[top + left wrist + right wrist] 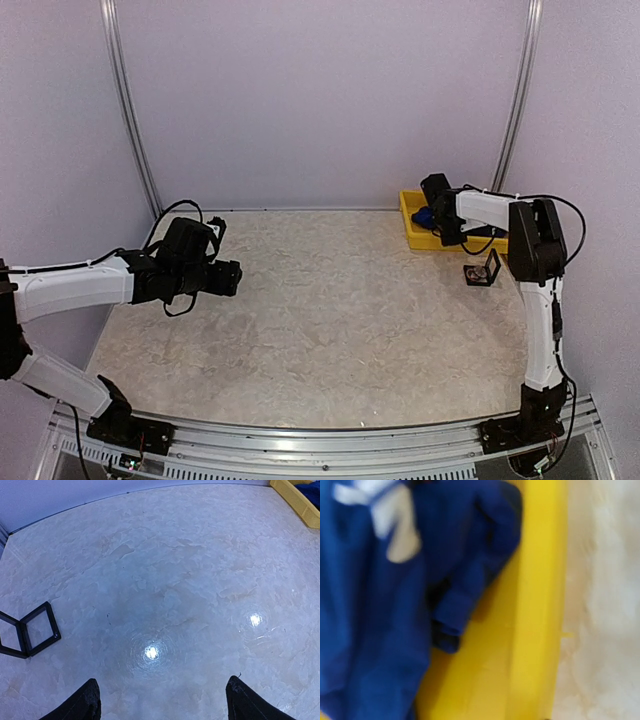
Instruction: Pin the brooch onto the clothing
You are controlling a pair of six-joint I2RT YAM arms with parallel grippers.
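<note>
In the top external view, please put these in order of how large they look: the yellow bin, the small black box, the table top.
1. table top
2. yellow bin, partly hidden
3. small black box

**Layout: bin far right, case just in front of it**

Bin [408, 215] sits at the far right corner of the table [330, 320], near the back wall. Clothing [424, 217] lies bunched inside it, with the right gripper [436, 222] above. A small open case [481, 271] stands on the table just in front of the bin. Left gripper [236, 277] is over the table's left side, well apart from both.
</note>
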